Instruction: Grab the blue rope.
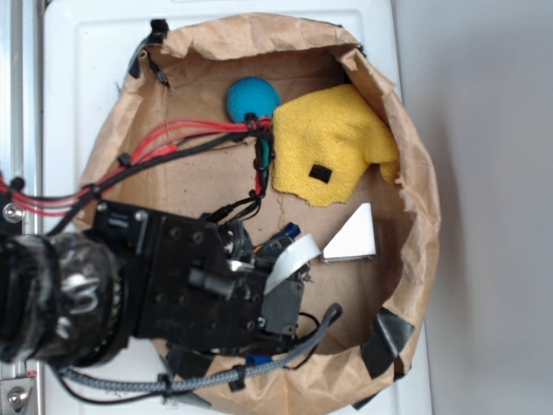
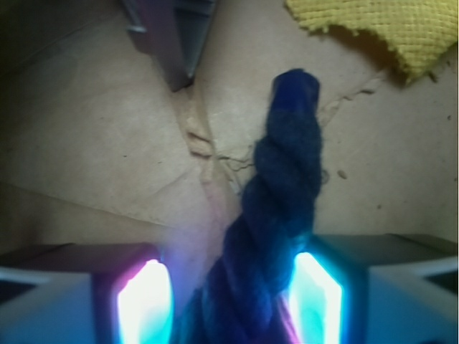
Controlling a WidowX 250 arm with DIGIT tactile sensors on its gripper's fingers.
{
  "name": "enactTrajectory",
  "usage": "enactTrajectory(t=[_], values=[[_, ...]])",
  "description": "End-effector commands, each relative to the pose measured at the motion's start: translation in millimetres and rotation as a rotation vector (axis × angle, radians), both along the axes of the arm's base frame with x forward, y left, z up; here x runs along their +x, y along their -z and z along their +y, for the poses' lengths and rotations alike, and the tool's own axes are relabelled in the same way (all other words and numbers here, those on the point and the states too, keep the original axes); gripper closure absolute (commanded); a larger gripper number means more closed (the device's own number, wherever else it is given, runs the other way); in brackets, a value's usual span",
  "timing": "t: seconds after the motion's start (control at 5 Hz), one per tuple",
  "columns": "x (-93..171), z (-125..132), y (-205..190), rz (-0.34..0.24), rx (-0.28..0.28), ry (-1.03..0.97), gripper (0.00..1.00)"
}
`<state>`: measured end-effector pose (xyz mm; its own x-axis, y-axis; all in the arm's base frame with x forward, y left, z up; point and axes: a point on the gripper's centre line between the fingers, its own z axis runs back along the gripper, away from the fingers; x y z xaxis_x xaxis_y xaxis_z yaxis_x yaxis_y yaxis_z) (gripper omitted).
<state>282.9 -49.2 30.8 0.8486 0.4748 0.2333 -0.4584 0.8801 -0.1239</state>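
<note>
In the wrist view the blue rope (image 2: 283, 193), a thick dark navy twisted cord, lies on brown paper and runs down between my jaws, its blunt end pointing away toward the yellow cloth. My gripper (image 2: 229, 290) is open around it. The right pad (image 2: 315, 301) touches the rope, and a gap of paper shows between the rope and the left pad (image 2: 143, 304). In the exterior view my black arm (image 1: 199, 277) covers the gripper and nearly all of the rope. Only a small blue bit (image 1: 291, 231) shows beside the arm.
A brown paper-lined basin (image 1: 415, 216) holds everything. A teal-blue ball (image 1: 251, 98) lies at the back, a yellow cloth (image 1: 333, 143) beside it, also in the wrist view (image 2: 380, 29). A silver wedge (image 1: 354, 235) lies right of the arm. Red and black cables (image 1: 173, 143) cross the left.
</note>
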Motion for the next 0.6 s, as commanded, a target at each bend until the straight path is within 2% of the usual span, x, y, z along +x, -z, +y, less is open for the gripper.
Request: enactTrajectory(t=[0.0, 0.2, 0.4], values=[[9.6, 17.6, -43.7, -0.064, 0.004, -0.016, 1.00], [8.4, 20.9, -67.7, -0.061, -0.031, -0.022, 1.00], [4.3, 20.0, -94.2, -0.089, -0.012, -0.061, 1.00]])
